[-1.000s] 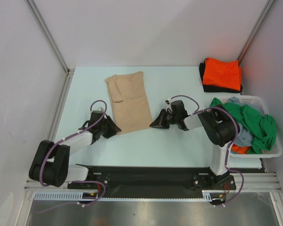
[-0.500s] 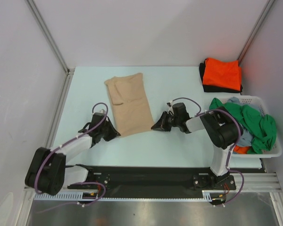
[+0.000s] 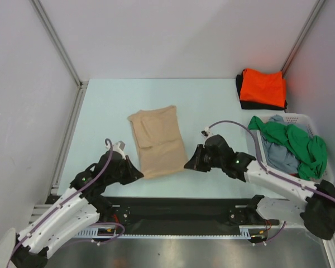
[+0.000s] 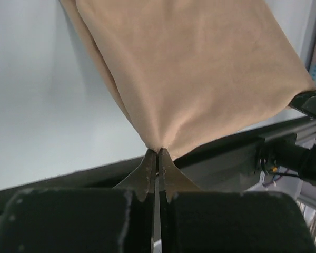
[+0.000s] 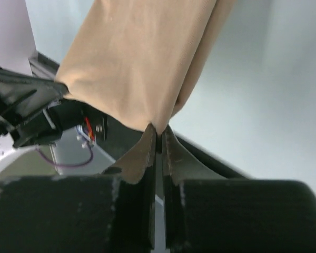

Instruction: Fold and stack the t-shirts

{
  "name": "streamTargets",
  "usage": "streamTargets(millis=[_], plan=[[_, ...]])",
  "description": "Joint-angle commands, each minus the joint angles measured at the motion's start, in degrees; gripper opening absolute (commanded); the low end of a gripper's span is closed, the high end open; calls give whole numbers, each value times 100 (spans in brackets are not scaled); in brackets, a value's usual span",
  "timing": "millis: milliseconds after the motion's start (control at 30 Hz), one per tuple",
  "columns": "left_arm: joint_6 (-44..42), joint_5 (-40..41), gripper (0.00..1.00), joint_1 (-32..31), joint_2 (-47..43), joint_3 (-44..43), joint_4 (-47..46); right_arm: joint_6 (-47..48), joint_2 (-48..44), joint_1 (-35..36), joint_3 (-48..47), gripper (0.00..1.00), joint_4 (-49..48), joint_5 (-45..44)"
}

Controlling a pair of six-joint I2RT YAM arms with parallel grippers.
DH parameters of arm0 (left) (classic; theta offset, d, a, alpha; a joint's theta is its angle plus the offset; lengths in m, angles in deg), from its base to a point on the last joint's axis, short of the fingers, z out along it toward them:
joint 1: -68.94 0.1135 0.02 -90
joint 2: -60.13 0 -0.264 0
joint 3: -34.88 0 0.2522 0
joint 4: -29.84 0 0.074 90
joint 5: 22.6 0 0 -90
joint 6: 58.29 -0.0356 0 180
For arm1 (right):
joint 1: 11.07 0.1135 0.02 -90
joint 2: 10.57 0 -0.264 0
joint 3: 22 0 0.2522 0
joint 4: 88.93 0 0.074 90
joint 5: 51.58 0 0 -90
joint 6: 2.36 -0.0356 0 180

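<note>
- The left gripper (image 3: 135, 174), fingers pinched nearly together, clamps the near left corner of the tan t-shirt (image 3: 157, 140); the left wrist view shows cloth bunching into the fingertips (image 4: 157, 153).
- The right gripper (image 3: 188, 165) nips the near right corner the same way, its jaws closed to a sliver on the fabric (image 5: 158, 128).
- Both arms are raised off the table, angling in from the outer near corners toward the table's (image 3: 106, 111) middle.
- The tan shirt sits folded into a rectangle near the front edge, between the grippers.
- An orange t-shirt (image 3: 262, 86) rests on a black one (image 3: 239, 92) at the far right.
- Green (image 3: 293, 139) and grey-blue (image 3: 276, 153) shirts fill the white basket (image 3: 298, 116).
</note>
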Motion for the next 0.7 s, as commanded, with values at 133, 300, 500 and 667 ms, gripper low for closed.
streamTargets(millis=[133, 300, 500, 667], plan=[[637, 26, 0, -550, -866, -761, 1493, -1302, -1012, 1620, -278, 0, 2352, -1877], [128, 568, 0, -550, -366, -1859, 1994, -1103, -802, 1579, -1522, 0, 3091, -2633], [-417, 1194, 0, -506, 671, -2801, 2065, -14, 84, 508, -2607, 0, 3444, -2406], [-1022, 1002, 0, 161, 1496, -3189, 1705, 558, 780, -82, -3152, 0, 3233, -1959]])
